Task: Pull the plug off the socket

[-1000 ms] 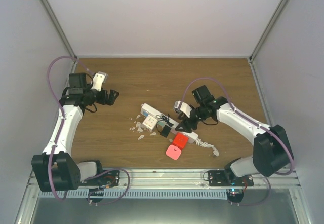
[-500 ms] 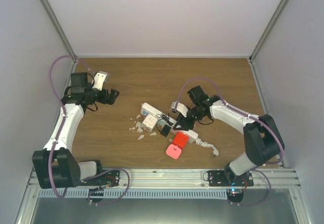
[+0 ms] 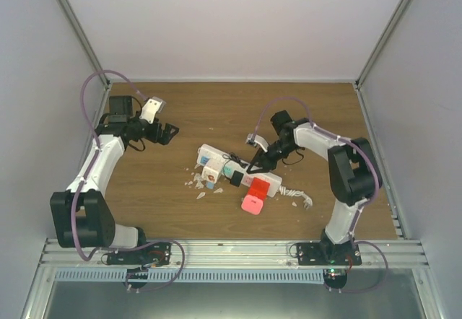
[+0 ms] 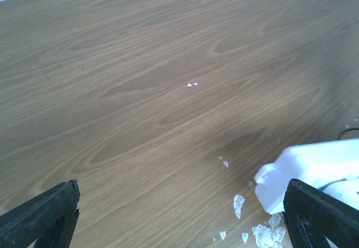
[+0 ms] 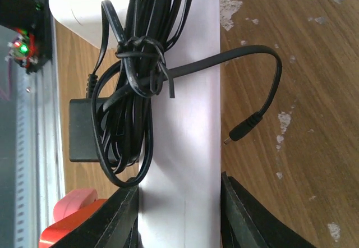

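Observation:
The socket (image 3: 242,167), a long white power strip, lies slantwise mid-table. A white plug (image 3: 211,175), a black adapter (image 3: 236,178) with bundled cable, a red plug (image 3: 258,188) and a pink one (image 3: 253,204) sit along it. My right gripper (image 3: 261,164) is shut across the strip's body. In the right wrist view the fingers (image 5: 120,220) press both sides of the white strip (image 5: 185,147), next to the black adapter (image 5: 84,130). My left gripper (image 3: 170,133) is open and empty, left of the strip. The strip's end (image 4: 314,166) shows by its right finger.
White flakes (image 3: 196,183) lie on the wood beside the strip's left end and also show in the left wrist view (image 4: 238,206). The strip's short coiled cord (image 3: 297,196) trails to the right. White walls enclose the table on three sides.
My right gripper has moved in over the strip and now clamps it; the strip has shifted slightly toward the back. My left gripper has moved right, toward the strip's end.

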